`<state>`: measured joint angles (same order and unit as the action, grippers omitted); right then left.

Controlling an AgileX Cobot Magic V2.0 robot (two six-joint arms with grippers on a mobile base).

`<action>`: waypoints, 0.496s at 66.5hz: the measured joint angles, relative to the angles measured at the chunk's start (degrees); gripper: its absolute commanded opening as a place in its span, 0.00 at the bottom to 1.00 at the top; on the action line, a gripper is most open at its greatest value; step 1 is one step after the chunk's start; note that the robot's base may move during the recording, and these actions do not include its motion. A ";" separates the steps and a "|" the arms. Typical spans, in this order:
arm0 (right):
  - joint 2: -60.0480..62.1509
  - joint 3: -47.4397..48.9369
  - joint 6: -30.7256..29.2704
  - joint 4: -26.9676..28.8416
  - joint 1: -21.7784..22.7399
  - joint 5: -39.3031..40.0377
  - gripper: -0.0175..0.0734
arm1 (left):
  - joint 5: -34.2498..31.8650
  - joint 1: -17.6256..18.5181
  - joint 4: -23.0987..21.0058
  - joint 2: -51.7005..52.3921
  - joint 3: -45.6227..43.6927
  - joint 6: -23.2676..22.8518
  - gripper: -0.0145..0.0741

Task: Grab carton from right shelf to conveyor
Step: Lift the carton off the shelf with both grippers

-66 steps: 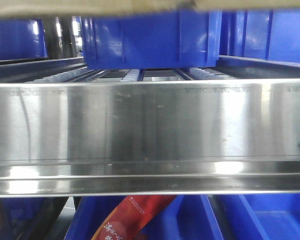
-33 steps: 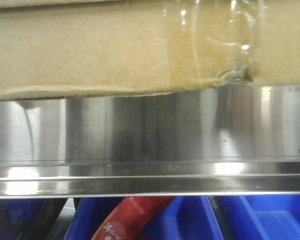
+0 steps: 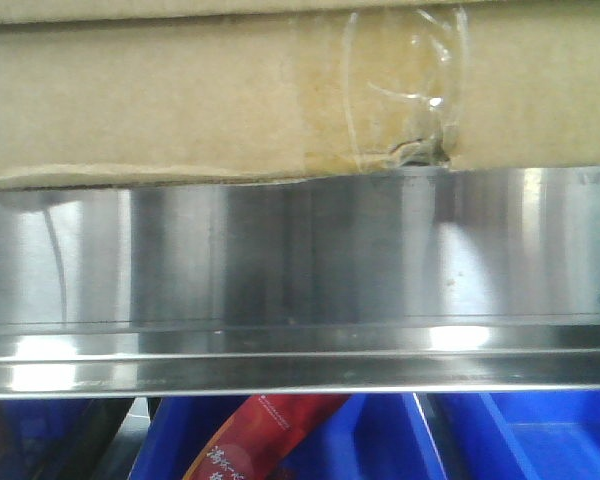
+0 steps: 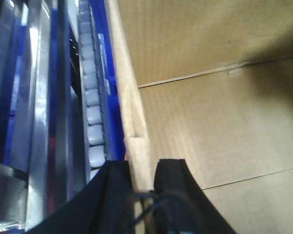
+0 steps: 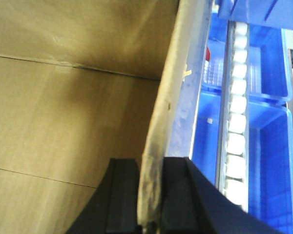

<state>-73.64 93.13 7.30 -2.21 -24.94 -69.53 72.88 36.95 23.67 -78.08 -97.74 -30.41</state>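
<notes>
A brown cardboard carton (image 3: 180, 100) fills the top of the front view, its bottom edge just above the right shelf's shiny steel front rail (image 3: 300, 270). A clear tape patch with a small tear (image 3: 410, 120) shows at that edge. In the left wrist view my left gripper (image 4: 142, 168) is shut on the carton's left wall (image 4: 136, 131), one finger outside and one inside the open carton (image 4: 210, 97). In the right wrist view my right gripper (image 5: 151, 168) is shut on the carton's right wall (image 5: 168, 97). The conveyor is out of view.
Blue plastic bins (image 3: 520, 440) sit below the rail, one holding a red packet (image 3: 260, 435). White roller tracks run beside the carton on the left (image 4: 90, 97) and on the right (image 5: 237, 112), with more blue bins (image 5: 268, 146) alongside.
The carton has come down into the front view, covering the blue bin and rollers behind the rail, and has shifted slightly left and up since half a second ago.
</notes>
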 measured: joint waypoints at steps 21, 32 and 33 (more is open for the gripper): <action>0.00 0.00 0.00 0.10 0.00 0.26 0.12 | 0.00 0.00 0.25 0.00 0.00 -0.09 0.14; 0.00 0.00 0.00 0.10 0.00 0.26 0.12 | 0.00 0.00 0.25 0.00 0.00 -0.09 0.14; 0.00 0.00 0.00 0.10 0.00 0.26 0.12 | 0.00 0.00 0.25 0.00 0.00 -0.09 0.14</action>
<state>-73.64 93.13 7.30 -2.12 -24.94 -69.27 72.88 36.95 23.92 -78.08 -97.74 -30.49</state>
